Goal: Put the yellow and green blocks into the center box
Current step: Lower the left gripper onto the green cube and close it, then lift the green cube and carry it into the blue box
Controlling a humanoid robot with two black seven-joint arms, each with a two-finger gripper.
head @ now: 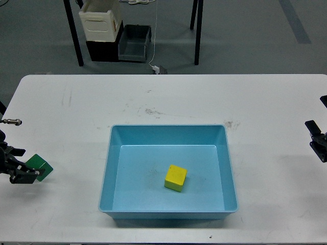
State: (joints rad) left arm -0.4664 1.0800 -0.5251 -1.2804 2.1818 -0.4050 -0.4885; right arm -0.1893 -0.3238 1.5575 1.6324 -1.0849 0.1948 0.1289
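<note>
Left gripper (31, 173): low at the left edge of the white table (76, 127), fingers open over the small dark green matte cube (40, 166); cube askew, still on the tabletop.
Green cube's place: well left of the tray, outside it, not pinched yet, open fingers over its left side.
Tray: large shallow light-blue plastic tray (107, 168) with sloped walls and rounded rim, centred near the front of the table.
Small bright yellow matte cube (176, 177): already inside the tray, resting on its floor a little right of centre, apart from every wall.
Right gripper (318, 139): at the far right edge, mostly cut off and dark; opening impossible to judge, nothing seen in it.
Background: cream crate (100, 23) and dark grey bin (135, 43) on the floor beyond the table, not part of the job.
Progress, as judged: half done, green cube left to carry over.
Risk one: shallow, off-centre grip, so a possible slip or twist during the carry.
Risk two: too low a path, so a knock against the tray's left rim and a shifted tray.
Risk three: release from height, so a bounce off the yellow cube or out over the low wall.
</note>
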